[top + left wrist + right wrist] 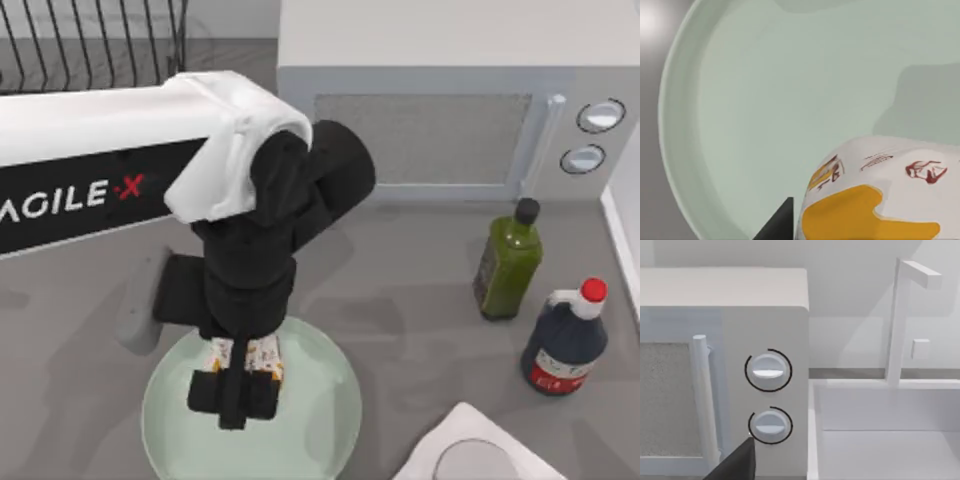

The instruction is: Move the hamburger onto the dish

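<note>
- My left arm reaches in from the left side of the top view and bends down over the dish (320,440).
- The left end effector (232,392) points down at the dish, and its dark fingers are pinching the hamburger (248,354) from both sides.
- The hamburger shows as a white wrapper with orange and yellow patches, tucked between the fingers, right above the back part of the dish.
- In the left wrist view the hamburger (880,195) sits close over the pale green dish (770,100), with one dark finger (777,227) beside it. I cannot tell if the hamburger touches the dish or hangs just over it.
- The dish lies on the grey surface (420,300), near the front, left of the middle.
- A white microwave (440,90) stands at the back. A green bottle (508,262) and a dark bottle with a red cap (566,340) stand to the right of the dish, well apart from it.
- A white square thing with a grey disc (478,452) sits at the front right.
- A black wire rack (90,40) is at the back left.
- The right wrist view looks at the microwave's two knobs (768,371). A dark bit of the right end effector (737,465) pokes in, and I cannot tell if it is spread or pressed together.
</note>
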Available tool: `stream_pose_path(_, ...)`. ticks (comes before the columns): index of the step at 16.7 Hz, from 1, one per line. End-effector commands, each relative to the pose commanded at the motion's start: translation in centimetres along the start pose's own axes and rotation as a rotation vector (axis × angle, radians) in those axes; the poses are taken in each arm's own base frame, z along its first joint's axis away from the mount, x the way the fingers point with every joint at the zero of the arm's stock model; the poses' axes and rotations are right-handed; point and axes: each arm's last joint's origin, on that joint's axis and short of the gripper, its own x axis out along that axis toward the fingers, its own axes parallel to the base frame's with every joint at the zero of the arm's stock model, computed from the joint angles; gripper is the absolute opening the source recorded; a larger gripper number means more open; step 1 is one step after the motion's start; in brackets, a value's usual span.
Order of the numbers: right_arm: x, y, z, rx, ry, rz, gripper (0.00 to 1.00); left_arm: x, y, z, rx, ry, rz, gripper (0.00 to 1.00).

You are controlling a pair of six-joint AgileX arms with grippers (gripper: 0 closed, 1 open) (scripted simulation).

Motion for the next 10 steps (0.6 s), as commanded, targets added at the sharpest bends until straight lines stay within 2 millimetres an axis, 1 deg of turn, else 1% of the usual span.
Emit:
stream_pose_path(2,0.0,0.0,0.0,0.000,0.000,0.000,1.00,-0.2,0.2,-0.2,-0.028,0.006,-0.014,0.00)
stream_pose_path(7,0.0,0.0,0.0,0.000,0.000,0.000,1.00,-0.2,0.1,-0.1,-0.032,0.005,-0.011,0.00)
stream_pose_path(8,0.0,0.0,0.0,0.000,0.000,0.000,1.00,-0.1,0.1,-0.1,-0.030,0.005,-0.010,0.00)
stream_pose_path(10,0.0,0.0,0.0,0.000,0.000,0.000,1.00,0.9,0.1,-0.2,-0.025,0.005,-0.013,0.00)
